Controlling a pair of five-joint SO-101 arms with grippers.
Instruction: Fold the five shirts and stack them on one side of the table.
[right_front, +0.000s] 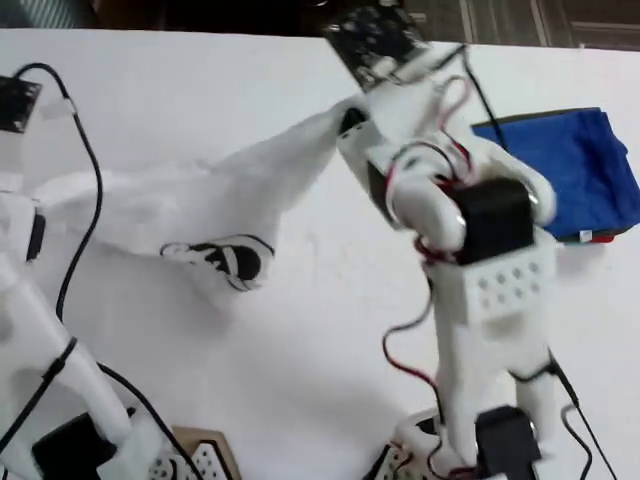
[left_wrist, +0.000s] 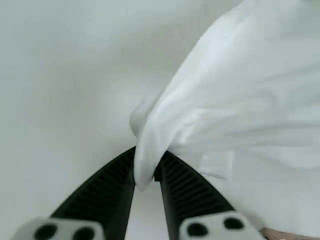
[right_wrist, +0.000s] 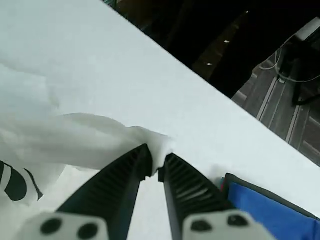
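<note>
Done: blue shirt (right_front: 575, 165), seemingly folded.
Held: your left end effector (left_wrist: 147, 167) and right end effector (right_wrist: 156, 166) pinch the white shirt (right_front: 230, 190).
Left: fold, stack it.

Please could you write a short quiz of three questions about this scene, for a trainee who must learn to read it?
1. True or false: the left gripper is shut on the white shirt.
2. Where is the blue shirt? A) on the table, apart from the white shirt; B) hanging off the table's edge; C) under the white shirt.
3. Fill in: the right gripper is shut on the ____ shirt.
Key: 1 true; 2 A; 3 white.
</note>
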